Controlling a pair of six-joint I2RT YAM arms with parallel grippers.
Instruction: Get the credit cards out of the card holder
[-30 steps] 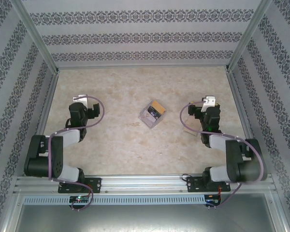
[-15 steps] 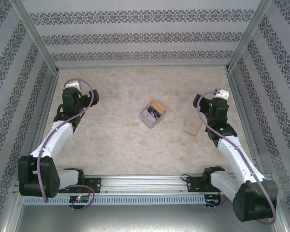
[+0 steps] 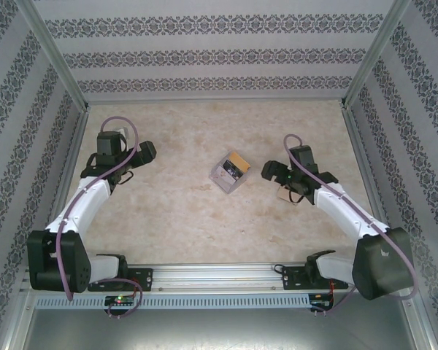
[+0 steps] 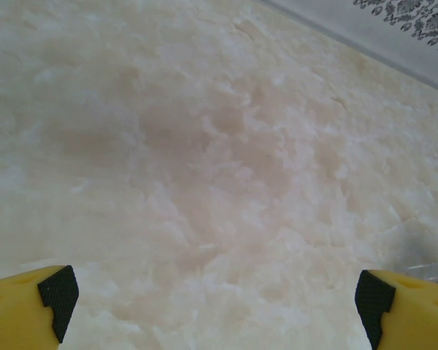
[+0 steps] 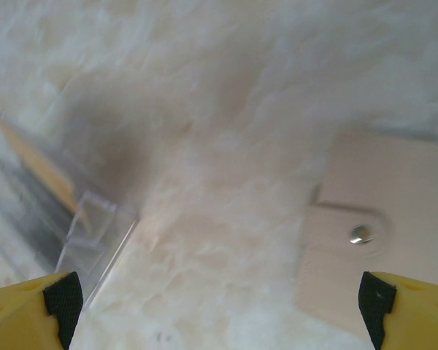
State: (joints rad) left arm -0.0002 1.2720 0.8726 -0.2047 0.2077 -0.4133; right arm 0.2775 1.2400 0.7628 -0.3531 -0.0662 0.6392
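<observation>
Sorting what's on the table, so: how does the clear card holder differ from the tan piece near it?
The card holder is see-through plastic; the tan piece is opaque beige. The holder is boxy; the tan piece lies flat. The tan piece has a metal snap on a tab; the holder shows none. Both rest on the table, ungripped.

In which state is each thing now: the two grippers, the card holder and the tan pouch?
Left gripper: open, empty.
Right gripper: open, empty, between holder and pouch.
Card holder: resting on the table, not gripped, dark and yellow contents inside.
Tan pouch: flat on the table, snap flap down.
</observation>
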